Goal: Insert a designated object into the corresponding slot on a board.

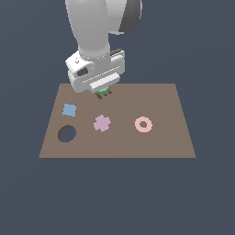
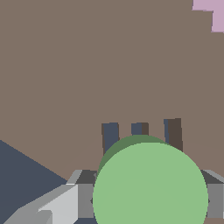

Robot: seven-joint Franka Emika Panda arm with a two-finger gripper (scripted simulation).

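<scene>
My jaws, clamped on the green disc (image 2: 150, 186), hung over the board's (image 1: 160, 137) far edge; the round hole (image 1: 67, 133) lay toward its near-left corner.

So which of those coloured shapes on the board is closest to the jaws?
The purple cross and the blue square, about equally close; the pink ring sits further off.

Blue square (image 1: 69, 110), cross (image 1: 102, 123) (purplish), ring (image 1: 143, 124)

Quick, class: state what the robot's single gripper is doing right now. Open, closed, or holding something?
Gripper: closed on the small bright green round disc, held above the flat brown rectangular board.
</scene>
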